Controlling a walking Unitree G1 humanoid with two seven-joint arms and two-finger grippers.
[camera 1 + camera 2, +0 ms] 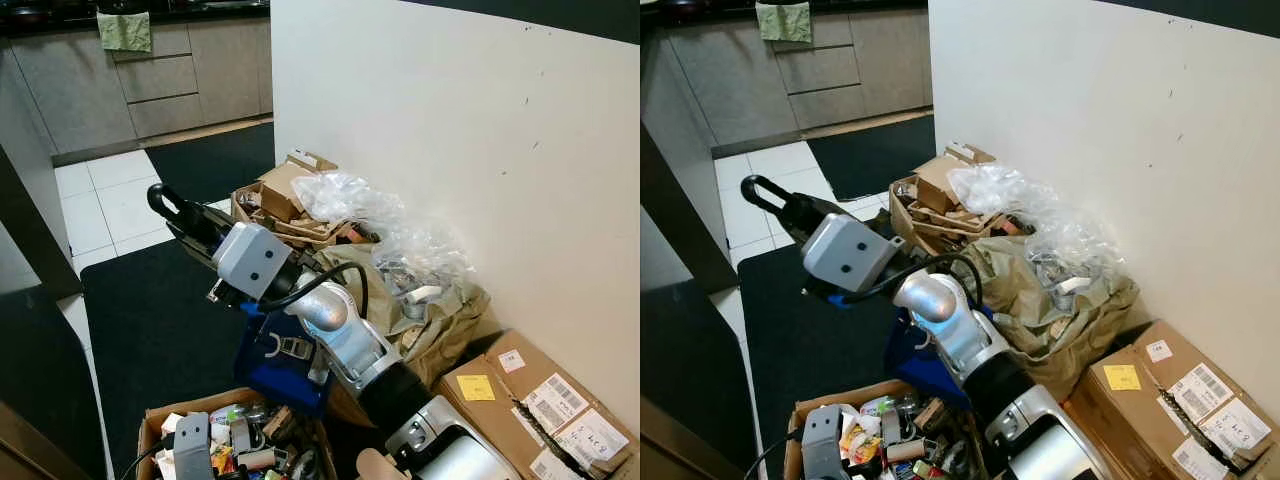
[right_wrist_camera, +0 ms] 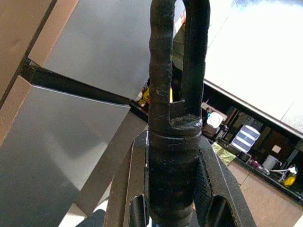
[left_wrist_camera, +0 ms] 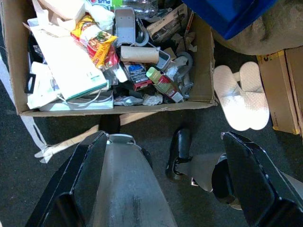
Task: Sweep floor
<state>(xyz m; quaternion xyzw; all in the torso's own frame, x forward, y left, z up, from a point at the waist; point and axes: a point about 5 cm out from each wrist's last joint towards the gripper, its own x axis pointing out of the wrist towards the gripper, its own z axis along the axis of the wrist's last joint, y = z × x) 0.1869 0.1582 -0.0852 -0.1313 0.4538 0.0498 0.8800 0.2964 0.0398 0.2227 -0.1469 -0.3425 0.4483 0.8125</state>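
A: What do the eye views show?

B: The right arm reaches forward over a black mat [image 1: 160,330], and the right gripper [image 1: 185,222] is clamped on a black handle [image 1: 160,200] with a loop at its end, probably the sweeping tool's, held out over the white tiled floor [image 1: 110,205]. Behind it, against the white wall [image 1: 450,140], is a heap of cardboard and clear plastic [image 1: 345,195] on a brown paper sack [image 1: 440,320], with a sealed box [image 1: 545,405] beside it.

A: And the left wrist view?

B: The left gripper [image 3: 165,175] hangs above the dark floor with its fingers [image 3: 83,175] spread wide, holding nothing. Under it sits an open cardboard box of rubbish [image 3: 113,52]; white slippers [image 3: 241,97] lie just beside that box.

A: The right wrist view?

B: The looped handle [image 2: 175,118] runs straight up between the fingers [image 2: 210,189], which press against it on both sides. Grey panels lie beyond
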